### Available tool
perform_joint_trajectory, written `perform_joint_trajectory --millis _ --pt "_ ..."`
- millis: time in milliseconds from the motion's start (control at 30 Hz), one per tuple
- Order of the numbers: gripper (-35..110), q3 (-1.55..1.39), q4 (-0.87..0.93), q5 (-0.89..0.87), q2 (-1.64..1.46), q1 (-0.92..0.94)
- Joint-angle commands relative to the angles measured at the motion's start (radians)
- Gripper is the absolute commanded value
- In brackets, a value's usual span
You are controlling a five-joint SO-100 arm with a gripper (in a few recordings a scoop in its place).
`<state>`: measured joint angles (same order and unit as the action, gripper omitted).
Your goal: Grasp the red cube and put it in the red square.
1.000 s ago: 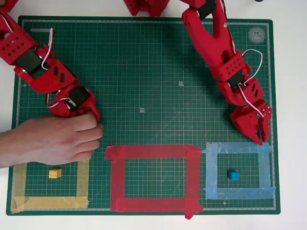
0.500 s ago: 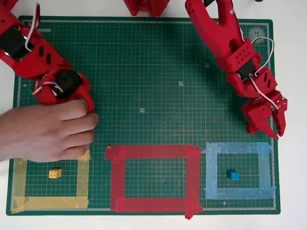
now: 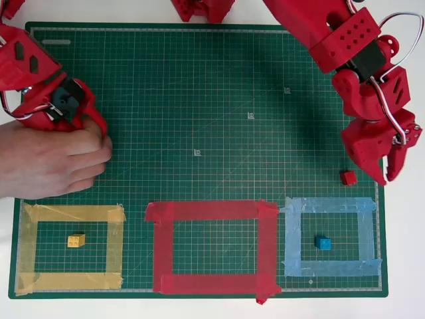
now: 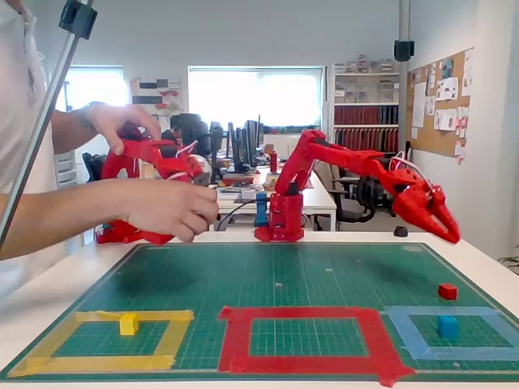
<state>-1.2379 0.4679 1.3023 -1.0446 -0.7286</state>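
The red cube [image 3: 348, 177] lies on the green mat just above the top right corner of the light-blue frame, and shows again in the fixed view [image 4: 447, 291]. My gripper [image 3: 390, 178] hangs in the air slightly right of the cube, tips pointing down, well above the mat in the fixed view [image 4: 448, 233]. Its jaws stand a narrow gap apart with nothing between them. The red square [image 3: 212, 211] of tape sits at the mat's front middle [image 4: 304, 313], with nothing inside it.
A light-blue tape frame [image 3: 329, 205] at the right holds a blue cube [image 3: 323, 242]. A yellow tape frame [image 3: 73, 212] at the left holds a yellow cube [image 3: 76, 240]. A person's hand [image 3: 46, 163] rests over the mat's left side.
My arm has swung up and to the right, away from the blue frame's top edge. The red cube, covered before, now lies in plain sight. The person's hand has drifted up and left.
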Motion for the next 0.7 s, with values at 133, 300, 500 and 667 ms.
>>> perform_joint_trajectory --millis 133,300,500,667 --pt "22 -0.183 0.091 0.133 -0.178 0.0" --pt "26 -0.218 0.091 0.17 -0.206 0.002" --pt "26 -0.219 0.075 0.176 -0.17 0.009" --pt "25 -0.219 -0.043 0.176 -0.103 0.018"
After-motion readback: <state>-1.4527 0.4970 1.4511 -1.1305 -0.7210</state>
